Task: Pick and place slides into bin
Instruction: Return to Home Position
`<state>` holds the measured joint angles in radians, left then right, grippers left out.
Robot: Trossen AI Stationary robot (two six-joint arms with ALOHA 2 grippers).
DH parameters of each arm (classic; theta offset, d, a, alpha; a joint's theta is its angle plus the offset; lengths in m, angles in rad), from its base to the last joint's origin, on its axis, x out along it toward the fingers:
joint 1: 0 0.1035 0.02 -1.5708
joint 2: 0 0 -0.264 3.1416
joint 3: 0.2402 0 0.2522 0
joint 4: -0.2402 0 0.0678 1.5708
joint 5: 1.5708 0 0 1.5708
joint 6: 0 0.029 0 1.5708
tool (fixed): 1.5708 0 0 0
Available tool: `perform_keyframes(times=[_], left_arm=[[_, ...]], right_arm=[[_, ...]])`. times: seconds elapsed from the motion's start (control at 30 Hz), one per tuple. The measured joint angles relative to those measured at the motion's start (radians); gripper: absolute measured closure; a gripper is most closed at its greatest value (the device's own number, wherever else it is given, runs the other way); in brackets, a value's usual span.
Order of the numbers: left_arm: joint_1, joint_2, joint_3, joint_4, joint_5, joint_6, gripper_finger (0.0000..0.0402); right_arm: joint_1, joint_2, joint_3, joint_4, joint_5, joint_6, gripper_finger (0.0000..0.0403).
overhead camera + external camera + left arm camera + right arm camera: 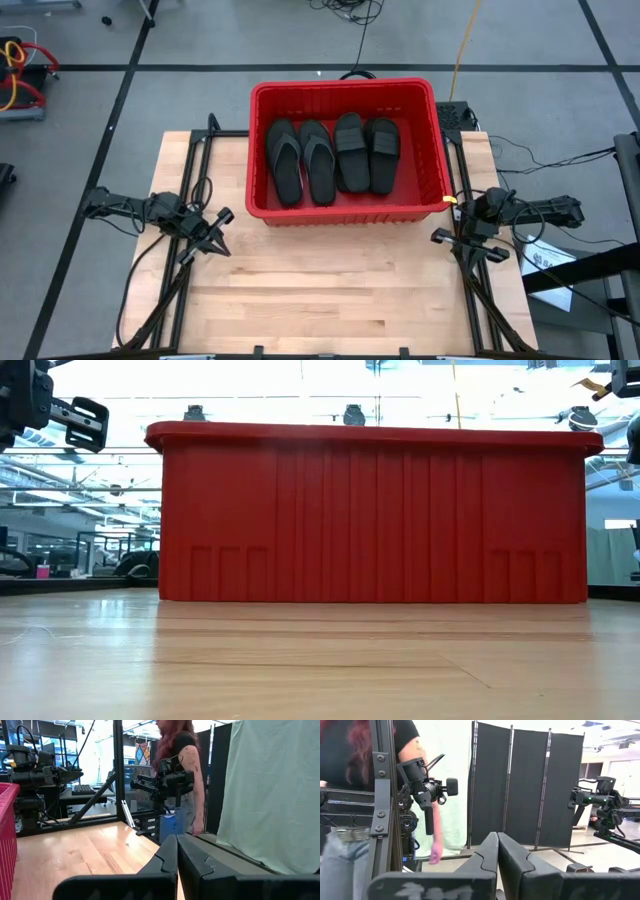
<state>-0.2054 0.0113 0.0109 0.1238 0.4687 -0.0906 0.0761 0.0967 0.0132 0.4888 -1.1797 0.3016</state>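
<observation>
The red bin (345,205) stands at the table's far middle; its ribbed near wall (370,520) fills the low view. Inside lie two black thong-style slides (300,160) on the left and two black wide-strap slides (367,152) on the right, flat on the bin's floor, side by side. My left gripper (222,232) (176,851) hangs shut over the table's left edge, level with the bin's near wall, nothing between its fingers. My right gripper (440,237) (496,845) is shut and bare at the right edge, near the bin's near right corner.
Bare wooden table top (340,290) stretches from the bin to the near edge. Black frame rails (195,150) run along both sides of the table. A person (182,765) stands beyond the table's near edge.
</observation>
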Motion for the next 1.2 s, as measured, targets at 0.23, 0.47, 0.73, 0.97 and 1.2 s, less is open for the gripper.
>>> perform_keyframes(times=[0.23,0.47,0.73,0.97,1.2], left_arm=[[0.0,0.0,0.0,0.0,0.0,0.0,0.038],[0.0,0.0,0.0,0.0,0.0,0.0,0.0376],[0.0,0.0,0.0,0.0,0.0,0.0,0.0398],[0.0,0.0,0.0,0.0,0.0,0.0,0.0388],[0.0,0.0,0.0,0.0,0.0,0.0,0.0374]], right_arm=[[0.0,0.0,0.0,0.0,0.0,0.0,0.0403],[0.0,0.0,0.0,0.0,0.0,0.0,0.0403],[0.0,0.0,0.0,0.0,0.0,0.0,0.0403],[0.0,0.0,0.0,0.0,0.0,0.0,0.0403],[0.0,0.0,0.0,0.0,0.0,0.0,0.0403]])
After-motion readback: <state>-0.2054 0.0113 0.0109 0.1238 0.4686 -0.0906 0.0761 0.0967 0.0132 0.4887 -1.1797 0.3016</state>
